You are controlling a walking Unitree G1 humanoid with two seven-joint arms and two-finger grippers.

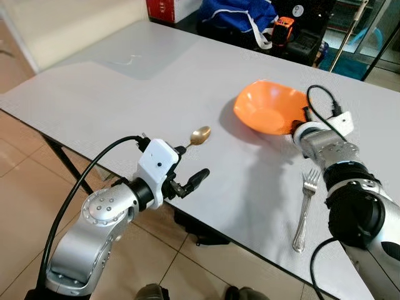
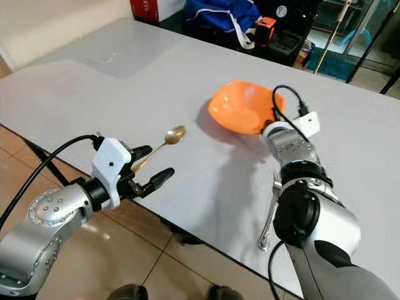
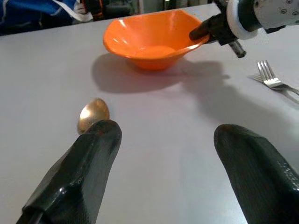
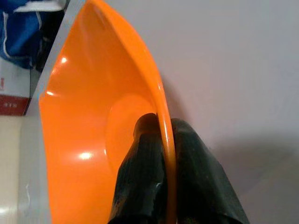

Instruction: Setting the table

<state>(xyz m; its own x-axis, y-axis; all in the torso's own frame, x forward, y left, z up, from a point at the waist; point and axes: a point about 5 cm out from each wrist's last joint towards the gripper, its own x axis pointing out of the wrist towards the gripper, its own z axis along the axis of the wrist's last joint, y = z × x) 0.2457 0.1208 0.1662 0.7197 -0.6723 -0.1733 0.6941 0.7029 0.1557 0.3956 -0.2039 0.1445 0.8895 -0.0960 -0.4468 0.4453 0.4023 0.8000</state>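
Observation:
The orange bowl (image 1: pixel 267 105) sits at the middle right of the grey table (image 1: pixel 125 94), tipped slightly. My right gripper (image 4: pixel 162 128) is shut on its near rim, one finger inside and one outside. A gold spoon (image 1: pixel 200 135) lies near the table's front edge, its handle running toward my left gripper (image 2: pixel 159 160). That gripper is open and hovers at the edge, with one finger (image 3: pixel 88 158) covering the spoon's handle. A silver fork (image 1: pixel 304 209) lies right of the bowl, beside my right arm.
A blue bag (image 1: pixel 240 15), a red box (image 1: pixel 164 9) and black gear (image 1: pixel 300 31) crowd the table's far edge. The tiled floor (image 1: pixel 25 187) lies below the front edge, where a dark table leg (image 1: pixel 59 153) stands.

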